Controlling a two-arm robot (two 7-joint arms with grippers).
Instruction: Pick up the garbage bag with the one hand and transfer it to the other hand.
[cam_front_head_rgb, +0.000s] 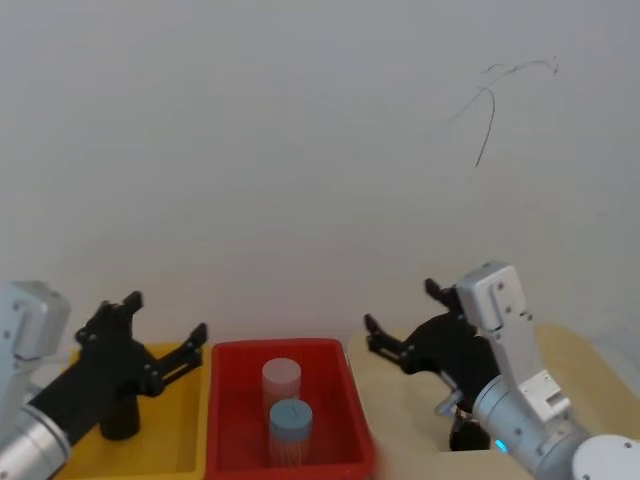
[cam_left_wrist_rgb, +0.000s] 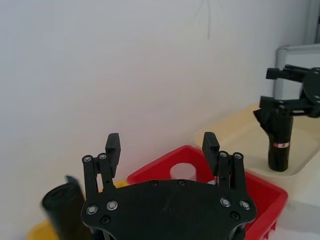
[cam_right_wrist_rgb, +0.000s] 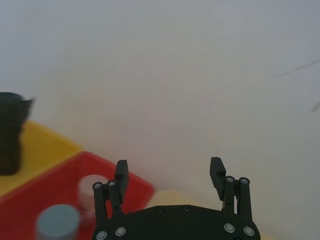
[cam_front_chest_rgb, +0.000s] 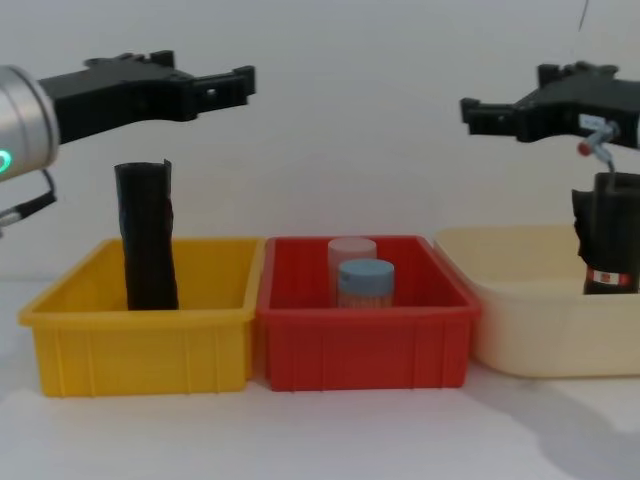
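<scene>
nearest in the chest view, three bins sit side by side on the surface (cam_front_chest_rgb: 300, 440): a yellow bin (cam_front_chest_rgb: 140, 345), a red bin (cam_front_chest_rgb: 365, 345) holding two capped jars (cam_front_chest_rgb: 365, 280), and a cream bin (cam_front_chest_rgb: 540, 340). the garbage bag (cam_front_chest_rgb: 606, 235) stands upright in the cream bin, its label band low on it. it is below the right gripper (cam_right_wrist_rgb: 168, 166), whose fingers are spread and empty. the left gripper (cam_left_wrist_rgb: 161, 140), fingers also spread, hangs over a plain black roll (cam_front_chest_rgb: 147, 235) in the yellow bin.

the likeliest slip is the left gripper taking that unlabelled roll. the tall bag could also topple if one finger strikes it first.

the bin wall hides the bag's foot, the chest view's edge cuts off one side, and in the head view the right arm covers most of it.
</scene>
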